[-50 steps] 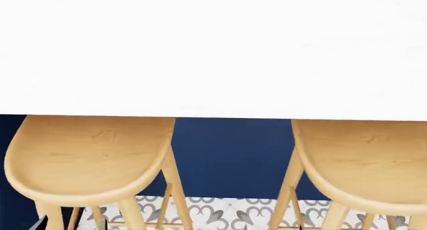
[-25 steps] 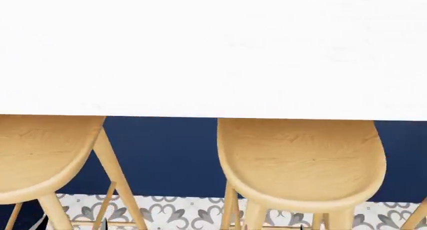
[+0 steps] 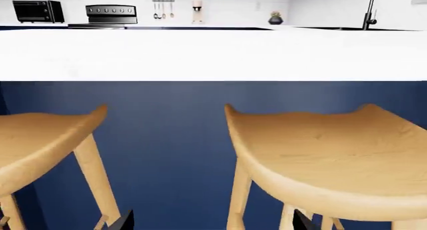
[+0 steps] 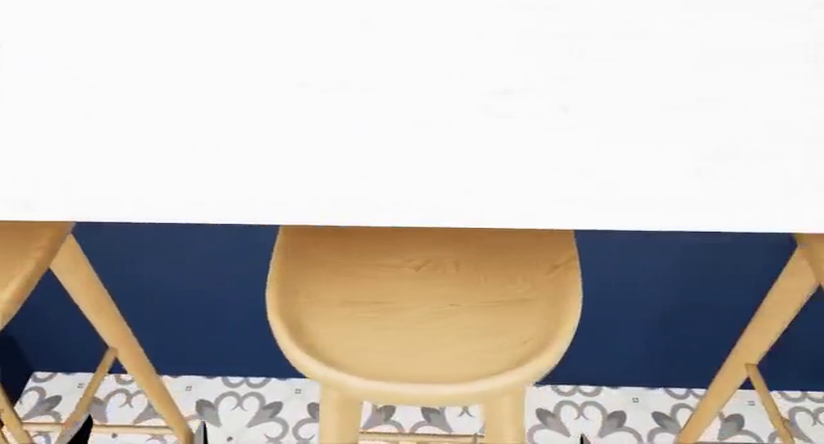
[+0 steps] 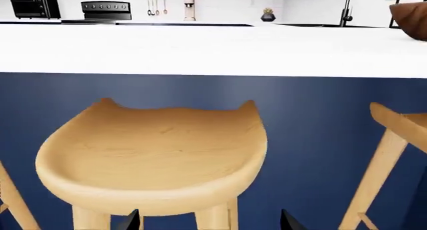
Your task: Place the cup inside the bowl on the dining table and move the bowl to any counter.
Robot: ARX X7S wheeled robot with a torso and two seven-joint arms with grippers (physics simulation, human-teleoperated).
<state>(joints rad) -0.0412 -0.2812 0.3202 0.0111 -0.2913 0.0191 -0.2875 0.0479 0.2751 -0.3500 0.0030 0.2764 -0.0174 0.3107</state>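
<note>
Head view: a pale wooden stool (image 4: 425, 314) with a curved, scooped seat stands directly ahead of both pincers, tucked against the navy-blue panel (image 4: 644, 299) under the white bench (image 4: 412, 106). Further stool legs flank it on either side. The floor (image 4: 258, 405) carries a grey-and-white ornamental tile pattern.

Left wrist view: only two dark fingertips of the left pincer (image 3: 208, 221) show at the frame edge, set well apart, so the pincer is spread with nothing between the tips. Two stool seats lie just ahead of it, below the bench edge.

Right wrist view: the right pincer (image 5: 208, 220) likewise shows two dark tips held wide apart, holding nothing. One stool seat stands immediately ahead of it. The bowl (image 5: 410, 20), dark brown and glossy, rests on the bench top far ahead and off to one side, cut by the frame edge. The cup is not visible.

Beyond the bench, a rear worktop holds a black oven (image 5: 30, 7), a faucet (image 5: 347, 7) and hanging utensils (image 5: 155, 5).
</note>
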